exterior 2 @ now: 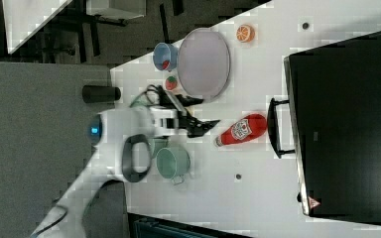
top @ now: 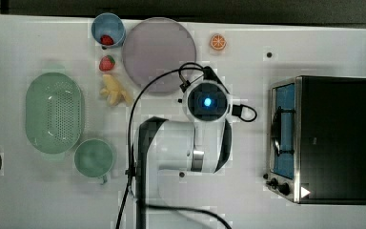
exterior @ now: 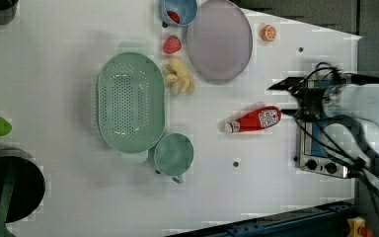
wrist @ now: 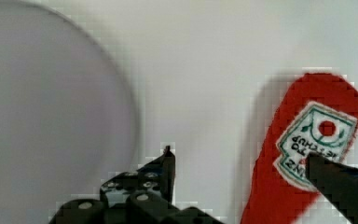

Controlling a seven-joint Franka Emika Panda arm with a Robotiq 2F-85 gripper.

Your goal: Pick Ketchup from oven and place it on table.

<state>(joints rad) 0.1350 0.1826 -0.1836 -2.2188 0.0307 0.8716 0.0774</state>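
Note:
The Ketchup [exterior: 254, 120] lies on its side on the white table [exterior: 54, 59], white cap pointing away from the oven [exterior 2: 347, 124]; it is also the red bottle [exterior 2: 242, 129] just in front of the oven's bar handle [exterior 2: 275, 126]. My gripper [exterior 2: 206, 113] hovers over the table beside the bottle, open and holding nothing. In the wrist view the Ketchup [wrist: 303, 154] and its label lie below the gripper [wrist: 249, 170], with one fingertip [wrist: 335, 172] over the label and the other off to the side. In the top view my arm [top: 207, 101] hides the bottle.
A pale purple plate [top: 158, 53] lies close to the gripper. Beyond it are a blue cup with a strawberry [top: 107, 29], a loose strawberry [top: 106, 63], banana pieces [top: 115, 91] and an orange slice [top: 218, 42]. A green colander [top: 55, 112] and green mug [top: 94, 158] stand further off.

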